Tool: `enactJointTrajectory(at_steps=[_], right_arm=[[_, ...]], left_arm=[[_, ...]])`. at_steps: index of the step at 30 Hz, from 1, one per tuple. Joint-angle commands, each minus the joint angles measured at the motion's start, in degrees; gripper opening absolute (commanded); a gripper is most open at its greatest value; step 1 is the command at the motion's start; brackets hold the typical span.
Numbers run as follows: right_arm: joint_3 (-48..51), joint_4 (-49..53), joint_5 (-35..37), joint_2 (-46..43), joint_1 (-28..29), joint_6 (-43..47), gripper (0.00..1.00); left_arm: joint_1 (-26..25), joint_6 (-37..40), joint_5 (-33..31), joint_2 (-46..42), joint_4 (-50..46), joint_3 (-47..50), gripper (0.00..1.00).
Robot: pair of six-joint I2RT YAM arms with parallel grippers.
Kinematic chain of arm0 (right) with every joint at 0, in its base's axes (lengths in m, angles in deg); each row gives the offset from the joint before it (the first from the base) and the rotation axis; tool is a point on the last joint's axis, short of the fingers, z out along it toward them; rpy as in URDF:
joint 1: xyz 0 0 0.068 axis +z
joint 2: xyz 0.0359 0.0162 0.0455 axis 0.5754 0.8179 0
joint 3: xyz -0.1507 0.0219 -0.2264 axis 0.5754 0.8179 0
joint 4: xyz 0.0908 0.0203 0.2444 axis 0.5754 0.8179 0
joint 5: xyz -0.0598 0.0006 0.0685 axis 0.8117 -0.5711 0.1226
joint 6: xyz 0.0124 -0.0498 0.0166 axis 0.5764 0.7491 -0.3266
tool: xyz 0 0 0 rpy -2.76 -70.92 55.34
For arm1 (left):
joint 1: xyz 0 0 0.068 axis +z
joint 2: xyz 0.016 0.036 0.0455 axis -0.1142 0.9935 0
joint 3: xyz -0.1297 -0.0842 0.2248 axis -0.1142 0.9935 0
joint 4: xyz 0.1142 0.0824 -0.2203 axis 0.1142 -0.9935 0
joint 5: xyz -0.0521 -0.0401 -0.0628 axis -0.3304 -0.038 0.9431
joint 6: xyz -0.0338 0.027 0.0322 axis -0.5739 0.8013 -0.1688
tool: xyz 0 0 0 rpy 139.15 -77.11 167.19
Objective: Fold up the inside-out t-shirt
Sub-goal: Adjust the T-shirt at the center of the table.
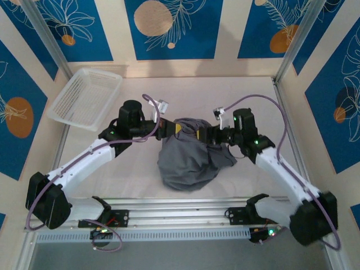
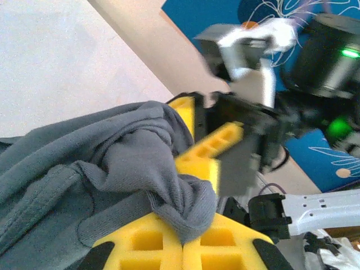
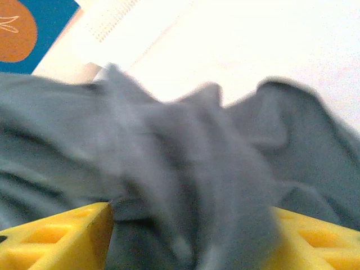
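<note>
Inside-out t-shirt: slate-grey soft knit, crumpled into a rounded mound.
Left gripper: yellow, gridded, pinching a thin fold.
Right gripper: spread wide, cloth bunched between.

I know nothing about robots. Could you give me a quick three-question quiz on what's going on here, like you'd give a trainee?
1. True or false: the t-shirt lies spread out flat.
2. Where does the basket sit? A) far left corner B) between the two arms C) near right corner
3. Fill in: the yellow fingers of the left gripper are pinched on the ____.

Key: 1 false, it is bunched in a heap; 2 A; 3 t-shirt.
</note>
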Motion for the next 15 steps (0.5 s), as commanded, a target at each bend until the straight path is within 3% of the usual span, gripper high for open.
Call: enactJointTrajectory(at_steps=[1, 4, 9, 12, 15], right_arm=[[4.3, -5.6, 19.1, -6.0, 5.8, 10.3, 0.69], [5.0, -12.4, 25.8, -7.4, 9.3, 17.2, 0.71], [0.7, -11.9, 13.5, -2.7, 12.9, 29.1, 0.70], [-0.7, -12.4, 13.6, 0.0, 15.3, 32.8, 0.69], [-1.7, -13.9, 21.2, 2.5, 16.1, 34.4, 0.69]], left_arm=[[0.5, -0.6, 4.1, 0.7, 2.3, -1.2, 0.00], [0.4, 0.3, 4.0, 1.3, 0.5, -2.3, 0.00], [0.4, 1.1, 3.3, 1.6, -1.7, -3.5, 0.00], [0.4, 1.2, 2.8, 1.5, -2.2, -3.4, 0.00], [0.4, 0.8, 3.0, 1.5, -1.8, -3.3, 0.00]])
